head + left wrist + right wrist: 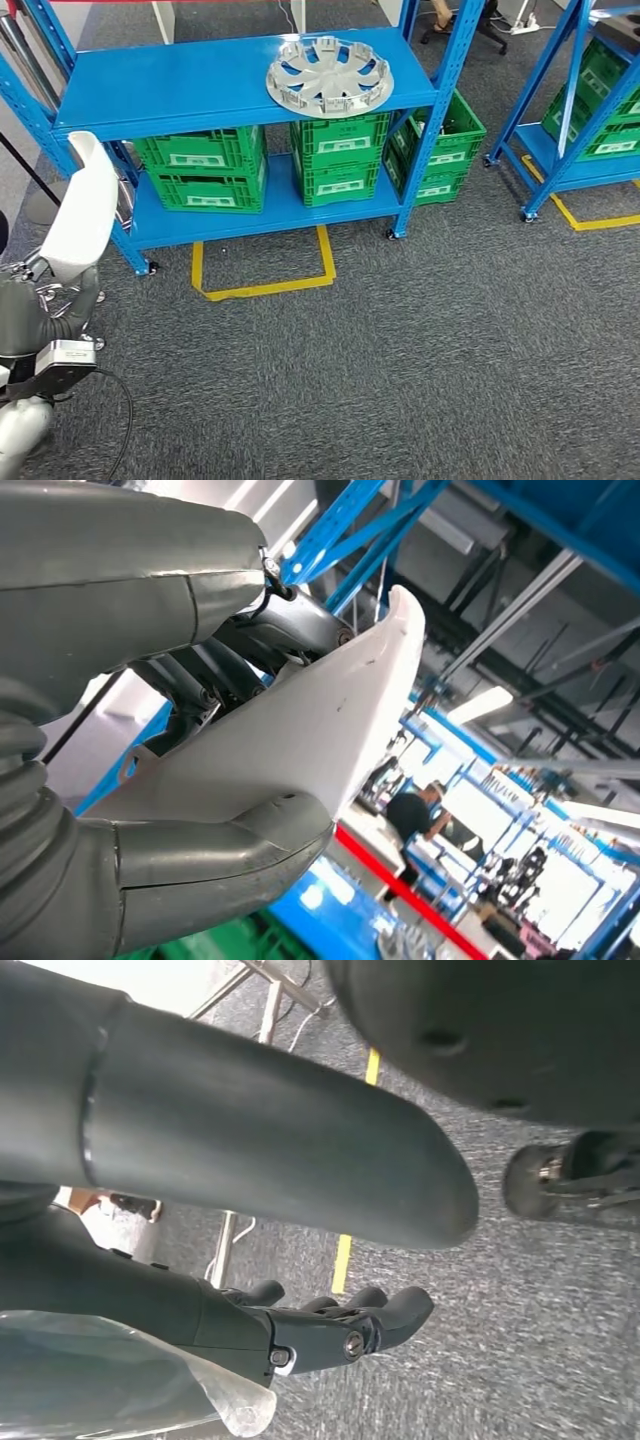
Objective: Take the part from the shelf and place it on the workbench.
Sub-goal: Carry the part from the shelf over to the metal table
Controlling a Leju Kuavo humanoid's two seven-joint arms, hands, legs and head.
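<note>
The left hand [56, 300] is gripping a white curved part [83, 210], thumb [211, 870] pressing 1 face and the darker fingers [226, 660] bearing on the other, so the part is already off the shelf and in hand. In the head view its long axis is running up and away from the hand, tilted a little toward the blue shelf [241, 90] just ahead. The right hand [332, 1330] is hanging over the carpet with fingers loosely apart and holding nothing, so the left is the 1 doing the carrying. No workbench is showing beyond the hand; I judge the robot is needing to turn away from the shelf to find it. Past the part, a silver wheel cover [329, 74] is lying flat on the top level, green crates [204, 168] are sitting below, and grey carpet with yellow tape [264, 285] is spreading in front
</note>
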